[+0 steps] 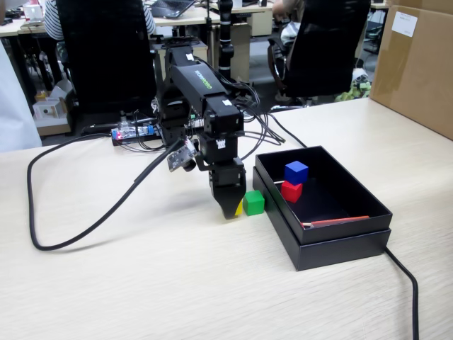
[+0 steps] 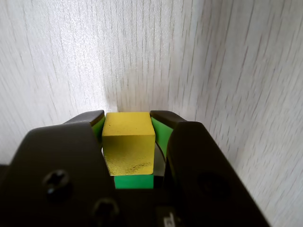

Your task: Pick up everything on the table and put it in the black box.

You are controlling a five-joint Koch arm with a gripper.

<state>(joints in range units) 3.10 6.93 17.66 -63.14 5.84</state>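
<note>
Between end effector (image 2: 128, 118) jaws: yellow cube (image 2: 129, 142), clamped both sides.

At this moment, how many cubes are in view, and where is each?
4. The blue cube and red cube sit inside the black box. The green cube rests on the table beside it. The yellow cube sits between the end effector jaws.
</note>
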